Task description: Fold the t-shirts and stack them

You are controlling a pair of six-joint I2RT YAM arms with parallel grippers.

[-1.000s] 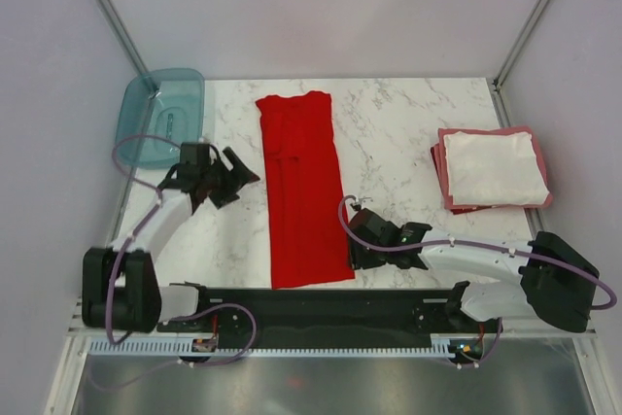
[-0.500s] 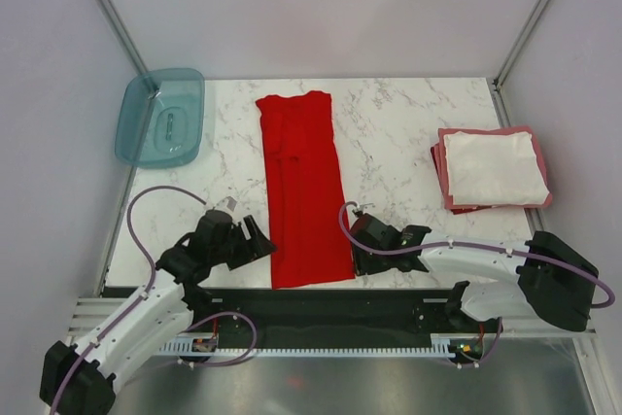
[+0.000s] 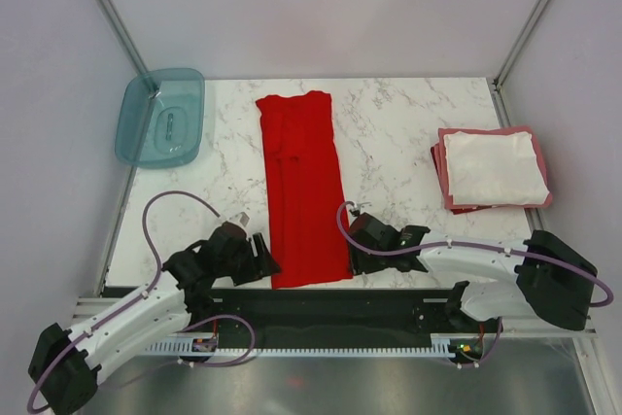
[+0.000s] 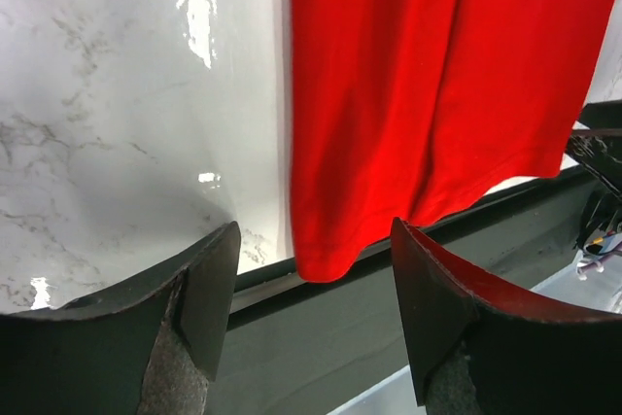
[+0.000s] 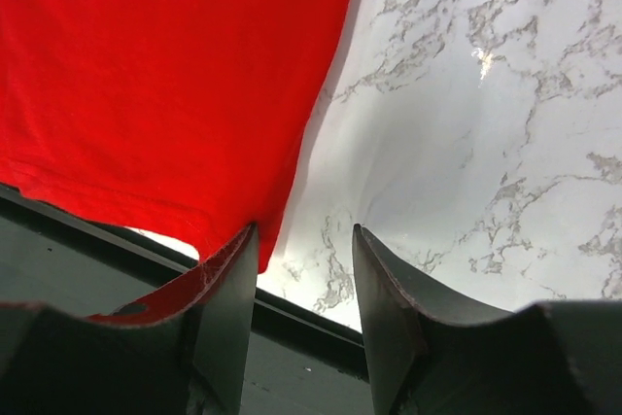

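Observation:
A bright red t-shirt, folded into a long strip, runs from the table's back to its near edge. My left gripper is at its near left corner, open; in the left wrist view that corner hangs over the edge just ahead of the gap of the left gripper. My right gripper stands open at the near right corner; in the right wrist view the red t-shirt reaches its left finger, and bare marble shows across the right gripper. A folded white t-shirt lies on a folded pinkish-red t-shirt at the right.
A translucent teal tub sits at the back left corner. A black rail runs along the table's near edge under both grippers. Grey walls close in the back and both sides.
My left arm has swung from beside the tub down to the red t-shirt's near left corner, its jaws narrowing somewhat. The right gripper has stayed at the near right corner.

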